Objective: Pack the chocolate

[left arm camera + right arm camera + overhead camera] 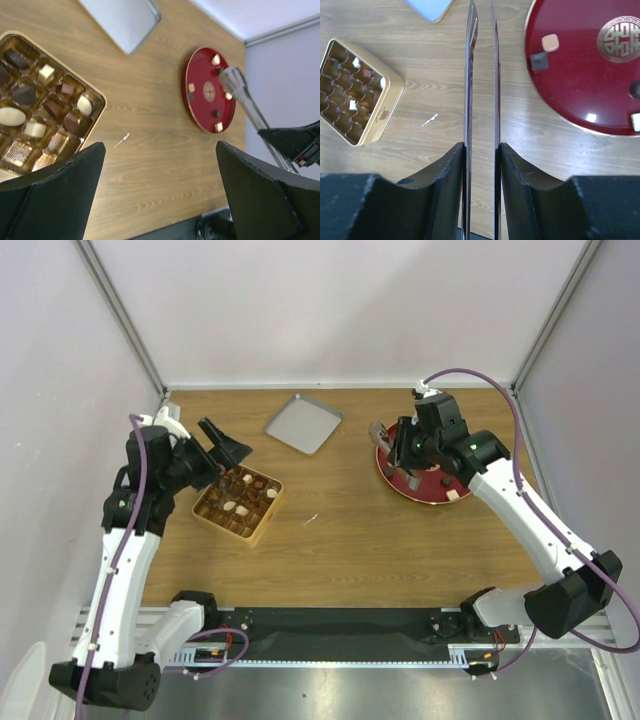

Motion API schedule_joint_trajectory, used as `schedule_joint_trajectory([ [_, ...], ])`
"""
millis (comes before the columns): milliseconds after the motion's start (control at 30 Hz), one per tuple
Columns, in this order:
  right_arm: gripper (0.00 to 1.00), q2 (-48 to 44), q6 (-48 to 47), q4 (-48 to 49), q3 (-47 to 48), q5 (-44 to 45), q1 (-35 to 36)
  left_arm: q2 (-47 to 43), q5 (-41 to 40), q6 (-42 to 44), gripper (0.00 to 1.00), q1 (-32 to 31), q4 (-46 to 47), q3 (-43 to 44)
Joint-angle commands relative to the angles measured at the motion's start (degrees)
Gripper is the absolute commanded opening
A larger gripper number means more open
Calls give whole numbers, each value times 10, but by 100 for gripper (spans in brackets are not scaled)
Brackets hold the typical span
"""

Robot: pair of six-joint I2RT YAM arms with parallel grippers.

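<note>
Several chocolates (48,72) lie in the grid cells of the tan box (255,533) at the left. A few more chocolates (550,42) lie on the red round plate (580,95) at the right; the plate also shows in the top view (412,486). My right gripper (481,145) is shut on the metal tongs (470,75) and holds them above the plate's left edge (381,430). The tong blades stand apart with nothing visible between them; their tips are out of the wrist view. My left gripper (160,150) is open and empty, raised beside the box (225,450).
A grey lid (303,423) lies flat at the back of the table between the box and the plate. A small white scrap (311,520) lies on the wood mid-table. White walls and metal posts enclose the table.
</note>
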Motion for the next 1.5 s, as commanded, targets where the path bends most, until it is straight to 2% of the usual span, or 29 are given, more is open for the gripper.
schedule_joint_trajectory([
  [0, 39, -18, 11, 21, -11, -13, -28, 31, 30, 25, 100, 3, -17, 50],
  [67, 39, -10, 11, 23, -10, -34, -40, 46, 22, 33, 100, 3, -34, 69],
  [233, 39, 3, -3, 2, 3, -42, -53, 59, 16, 11, 100, 4, -27, 54],
  [367, 39, 2, -7, -9, -19, -46, -65, 99, 6, 19, 100, 4, -51, 100],
  [433, 39, 2, -9, -13, -30, -47, -70, 103, 9, 16, 100, 4, -51, 95],
  [600, 39, 5, -25, -4, -69, -57, -88, 118, 8, 5, 100, 4, -31, 73],
  [833, 39, 29, -36, 33, -101, -72, -88, 151, 3, 8, 100, 4, -37, 89],
  [1133, 39, 49, -31, 88, -127, -38, -88, 181, 15, 0, 100, 4, -23, 105],
  [1300, 39, 80, -26, 82, -111, -39, -89, 187, 24, -4, 100, 4, -18, 105],
  [1467, 39, 70, -31, 69, -115, -24, -90, 190, 29, -6, 100, 4, -17, 109],
])
